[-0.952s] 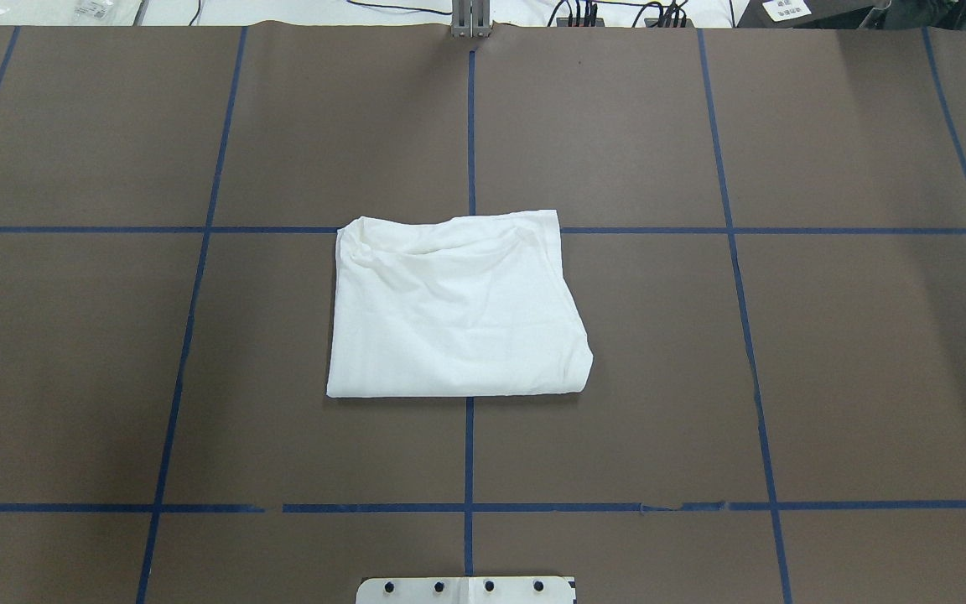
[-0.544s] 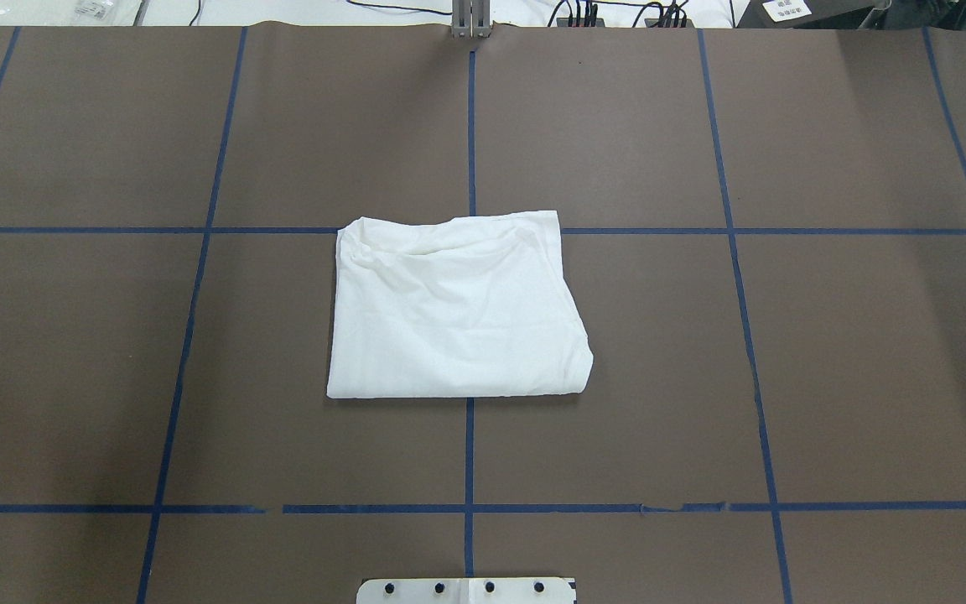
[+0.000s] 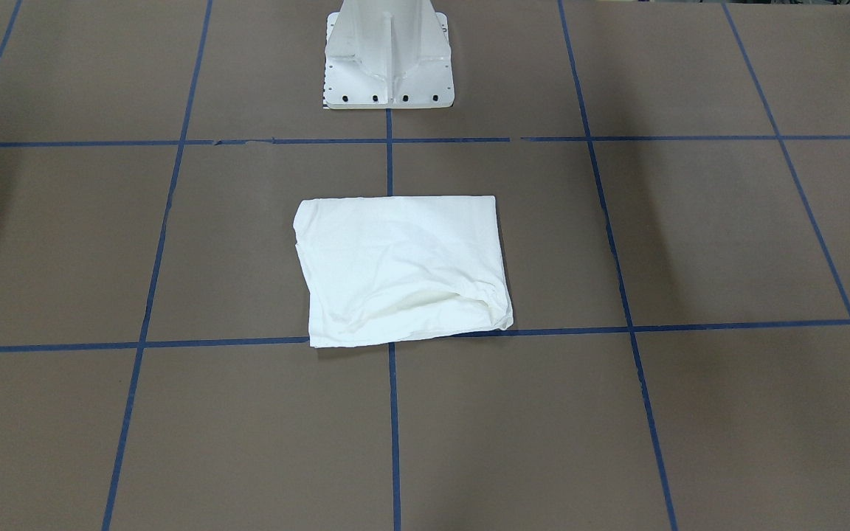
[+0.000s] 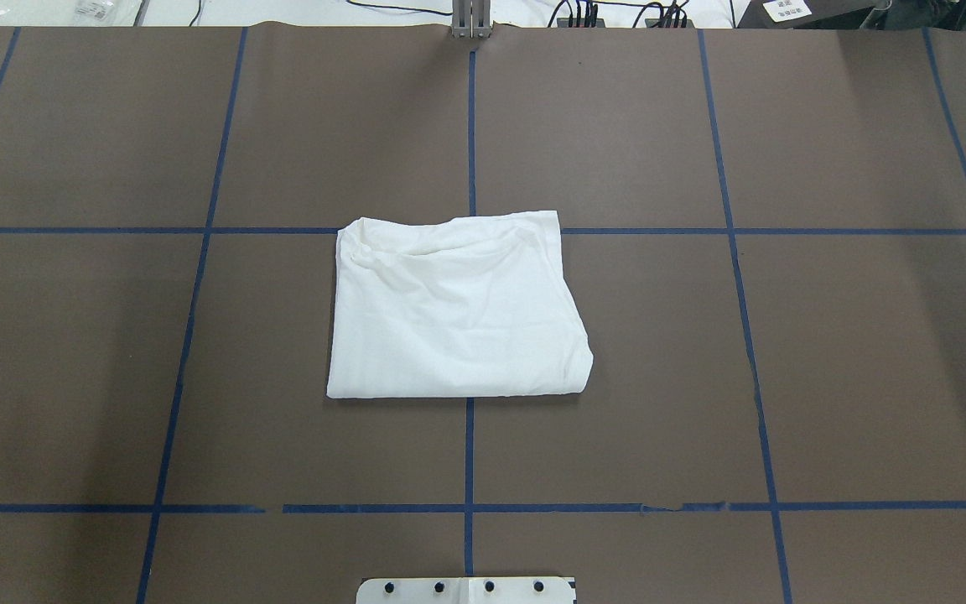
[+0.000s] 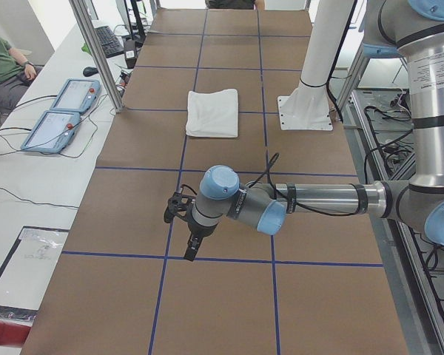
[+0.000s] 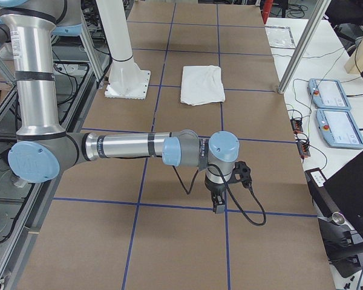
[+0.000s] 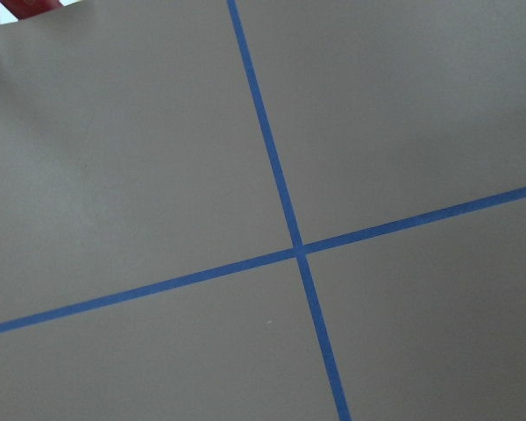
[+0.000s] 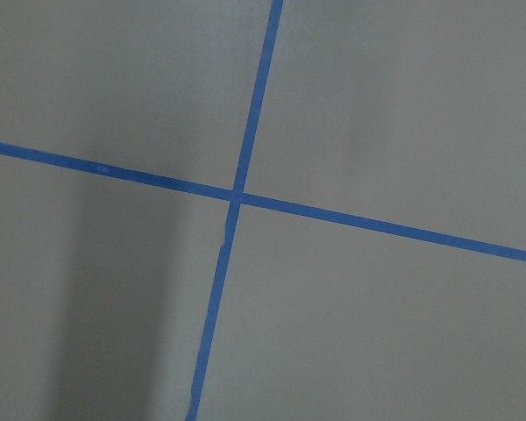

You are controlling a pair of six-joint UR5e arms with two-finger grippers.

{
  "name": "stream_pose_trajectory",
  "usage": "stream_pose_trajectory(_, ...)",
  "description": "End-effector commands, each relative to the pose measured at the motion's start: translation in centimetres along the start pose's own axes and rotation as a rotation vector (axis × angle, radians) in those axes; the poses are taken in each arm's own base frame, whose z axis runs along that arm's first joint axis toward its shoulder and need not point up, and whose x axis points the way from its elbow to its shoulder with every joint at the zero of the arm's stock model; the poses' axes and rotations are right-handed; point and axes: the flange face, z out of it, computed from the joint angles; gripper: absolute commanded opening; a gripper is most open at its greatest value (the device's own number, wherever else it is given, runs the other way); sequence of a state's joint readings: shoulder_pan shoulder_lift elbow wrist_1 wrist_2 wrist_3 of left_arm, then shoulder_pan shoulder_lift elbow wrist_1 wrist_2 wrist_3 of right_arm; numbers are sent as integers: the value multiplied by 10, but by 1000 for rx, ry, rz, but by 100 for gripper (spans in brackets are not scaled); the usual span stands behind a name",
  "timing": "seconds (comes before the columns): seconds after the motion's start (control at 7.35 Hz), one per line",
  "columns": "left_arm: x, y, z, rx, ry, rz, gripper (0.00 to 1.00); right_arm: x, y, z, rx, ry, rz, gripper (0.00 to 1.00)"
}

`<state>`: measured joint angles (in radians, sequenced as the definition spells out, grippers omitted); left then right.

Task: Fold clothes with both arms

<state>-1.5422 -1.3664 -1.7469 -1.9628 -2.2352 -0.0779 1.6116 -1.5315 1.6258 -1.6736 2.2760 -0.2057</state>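
I see a white shirt [image 4: 458,306] folded on the brown table [image 4: 827,377], left gripper [image 5: 194,245] and right gripper [image 6: 217,204] well apart from it, both empty, whether open or closed I cannot tell, arm sticker [image 5: 435,71] unreadable.

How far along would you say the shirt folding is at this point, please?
Done: the shirt lies folded into a compact rectangle, sleeves out of sight. In hand: nothing; the left arm and right arm hang over opposite ends of the table, far from the shirt. Left: apparently little, perhaps only neatening the rumpled far edge.
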Motion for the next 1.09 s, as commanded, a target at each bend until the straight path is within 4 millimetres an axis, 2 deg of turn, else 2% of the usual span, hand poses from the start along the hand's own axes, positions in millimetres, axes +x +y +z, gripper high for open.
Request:
stream_pose_trajectory(0.0,10,-1,-12,-110,1,-90,100,-2,1,5,-3,-61,83,100)
stream_pose_trajectory(0.27,18,4,-13,-158,79,-126,100,-2,11,13,-7,-107,100,100)
stream_pose_trajectory(0.54,16,5,-10,-163,83,-126,100,1,15,19,-15,-126,113,100)
stream_pose_trajectory(0.68,15,5,-9,-164,83,-127,100,9,30,31,-39,-122,134,100)
stream_pose_trajectory(0.82,15,5,-9,-164,83,-127,100,13,33,39,-54,-121,154,100)
stream_pose_trajectory(0.95,17,4,-11,-159,83,-123,100,9,31,35,-47,-118,203,100)
